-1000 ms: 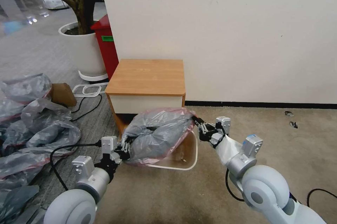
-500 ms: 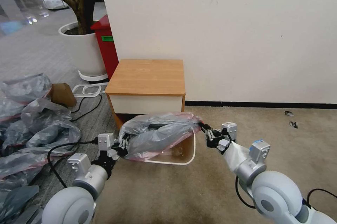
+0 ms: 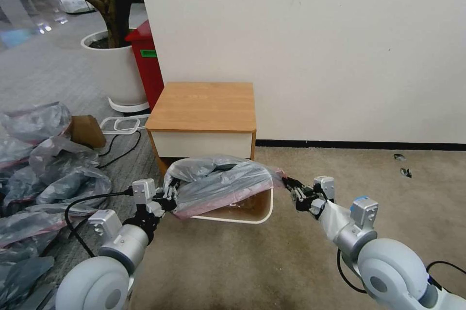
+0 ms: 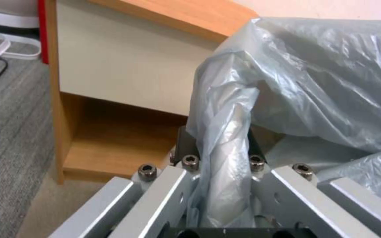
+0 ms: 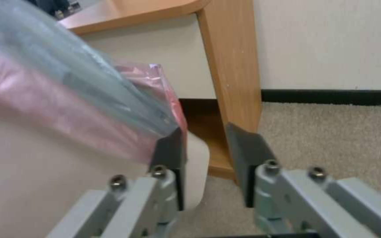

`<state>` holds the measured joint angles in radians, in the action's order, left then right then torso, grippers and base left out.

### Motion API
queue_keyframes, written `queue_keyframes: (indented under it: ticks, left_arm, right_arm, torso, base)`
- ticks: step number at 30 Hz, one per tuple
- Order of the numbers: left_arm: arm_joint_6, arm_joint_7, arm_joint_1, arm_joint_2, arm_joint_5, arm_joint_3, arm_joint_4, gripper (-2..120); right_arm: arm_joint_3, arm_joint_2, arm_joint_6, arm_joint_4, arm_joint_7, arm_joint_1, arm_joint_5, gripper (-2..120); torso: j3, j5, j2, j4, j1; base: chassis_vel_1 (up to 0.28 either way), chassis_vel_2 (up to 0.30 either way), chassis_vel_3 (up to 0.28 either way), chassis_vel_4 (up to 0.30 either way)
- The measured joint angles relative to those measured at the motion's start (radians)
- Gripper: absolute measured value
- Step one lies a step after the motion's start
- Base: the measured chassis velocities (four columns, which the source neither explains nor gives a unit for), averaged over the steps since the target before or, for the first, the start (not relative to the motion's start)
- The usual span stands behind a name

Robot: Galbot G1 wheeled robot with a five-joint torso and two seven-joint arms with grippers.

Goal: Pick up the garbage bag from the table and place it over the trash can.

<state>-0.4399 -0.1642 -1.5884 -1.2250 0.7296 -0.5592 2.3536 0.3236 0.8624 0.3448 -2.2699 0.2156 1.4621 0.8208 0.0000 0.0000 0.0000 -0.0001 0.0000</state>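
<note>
The grey translucent garbage bag (image 3: 218,183), pink-edged, lies spread over the cream-white trash can (image 3: 259,213), which stands on the carpet in front of the wooden table (image 3: 204,106). My left gripper (image 3: 167,198) is at the bag's left end. In the left wrist view the left gripper (image 4: 219,142) is shut on a bunched strand of the garbage bag (image 4: 314,82). My right gripper (image 3: 291,187) sits just off the bag's right corner. The right wrist view has this gripper (image 5: 206,142) open, the garbage bag (image 5: 89,99) lying against the outside of one finger (image 5: 168,152) and the trash can (image 5: 197,168) between the fingers.
A heap of grey bags (image 3: 43,169) covers the floor at the left, with a black cable (image 3: 116,147) beside it. A red bin (image 3: 145,67) and a white plant pot (image 3: 114,67) stand behind the table. Open carpet (image 3: 378,174) lies to the right, below the wall.
The bag has come down and flattened over the trash can. My right gripper has let go of the bag's right corner and drawn back to the right. The left arm rose slightly.
</note>
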Motion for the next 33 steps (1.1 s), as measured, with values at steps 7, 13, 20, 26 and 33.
queue_keyframes:
  ticks: [7,13,20,26,33]
  left_arm:
    - [0.000,-0.003,0.008,-0.024,-0.001,-0.006,-0.025,3]
    - [0.009,-0.012,0.021,-0.058,-0.013,0.008,-0.045,3]
    - [0.038,-0.013,0.013,-0.062,-0.066,0.029,-0.045,3]
    - [0.046,-0.010,0.008,-0.065,-0.078,0.034,-0.045,3]
    - [0.056,-0.003,-0.004,-0.074,-0.106,0.053,-0.044,3]
  right_arm:
    - [0.075,0.069,-0.025,-0.065,0.025,0.044,-0.044,52]
    - [0.083,0.165,-0.121,-0.215,0.058,0.070,0.071,77]
    - [-0.144,0.241,-0.071,-0.236,0.052,0.123,0.165,99]
    - [-0.220,0.276,-0.041,-0.236,0.050,0.098,0.144,100]
    - [-0.254,0.298,-0.031,-0.177,0.054,0.059,0.100,100]
  torso:
    - [0.000,0.0000,0.000,0.0000,0.000]
    - [0.000,-0.0005,0.000,0.0001,0.000]
    - [0.000,-0.0001,0.000,0.0001,0.000]
    - [0.000,-0.0001,0.000,0.0001,0.000]
    - [0.000,-0.0001,0.000,0.0001,0.000]
  base:
    - [0.000,0.000,0.000,0.000]
    - [0.000,0.000,0.000,0.000]
    - [0.000,0.000,0.000,0.000]
    - [0.000,0.000,0.000,0.000]
    - [0.000,0.000,0.000,0.000]
